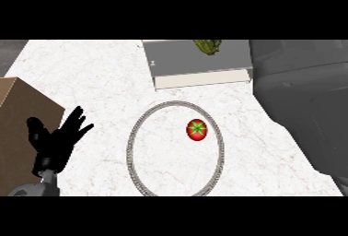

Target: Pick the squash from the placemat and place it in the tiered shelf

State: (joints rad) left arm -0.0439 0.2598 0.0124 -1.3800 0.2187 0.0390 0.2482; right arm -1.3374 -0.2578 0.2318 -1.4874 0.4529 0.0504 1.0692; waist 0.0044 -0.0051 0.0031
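The left hand [58, 138] rested open, holding nothing. The likely squash [208, 46], a yellow-green lump, sat in the tiered shelf [190, 60]; 1 red fruit [196, 130] lay on the placemat [130, 143]. Best to confirm the squash sat steady, well inside.

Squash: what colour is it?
Yellow-green; the squash shows best in the head view.

Red tomato [195, 130] — green star; olive squash [208, 46] — grey shelf [183, 60].
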